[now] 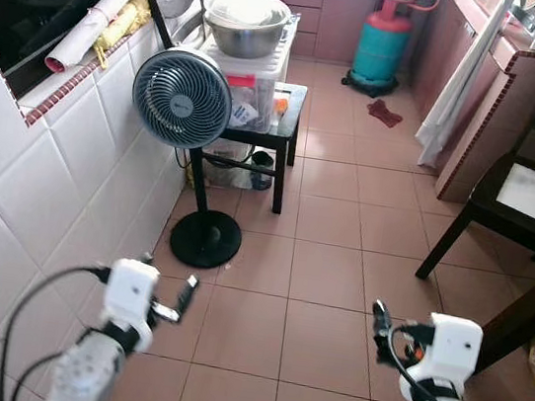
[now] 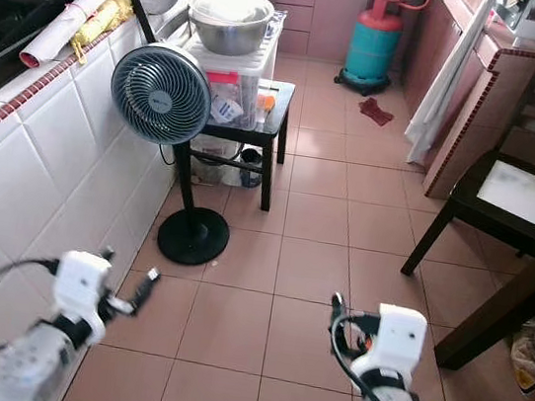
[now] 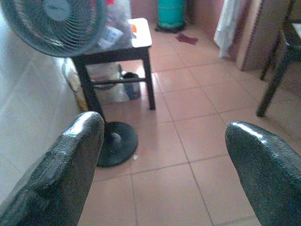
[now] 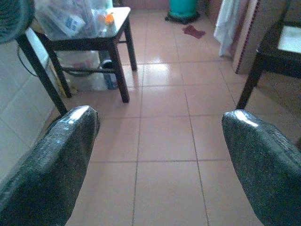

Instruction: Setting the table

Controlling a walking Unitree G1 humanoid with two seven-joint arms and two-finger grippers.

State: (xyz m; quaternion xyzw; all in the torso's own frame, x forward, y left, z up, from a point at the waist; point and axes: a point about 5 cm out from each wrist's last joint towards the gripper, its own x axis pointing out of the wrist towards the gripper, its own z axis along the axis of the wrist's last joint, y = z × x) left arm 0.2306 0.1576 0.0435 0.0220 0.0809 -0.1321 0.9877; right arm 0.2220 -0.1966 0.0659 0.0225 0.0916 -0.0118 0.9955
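Left end effector [image 1: 186,301] well above the tiled floor [image 1: 330,219], fingers spread, empty. Ahead-left: standing fan [image 1: 182,99] beside a small black bench [image 1: 290,114] carrying a steel bowl [image 1: 245,21]. Right end effector [image 1: 381,328] also spread, empty. Dark chair [image 1: 521,201] far right.

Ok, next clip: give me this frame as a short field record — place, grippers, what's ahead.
place: tiled floor beside a white tiled wall
left gripper: open, empty, held well above the floor
right gripper: open, empty, held well above the floor
ahead left: standing fan; behind it a small black table stacked with a plastic box and metal bowl
far end: teal gas cylinder
right: dark wooden chair
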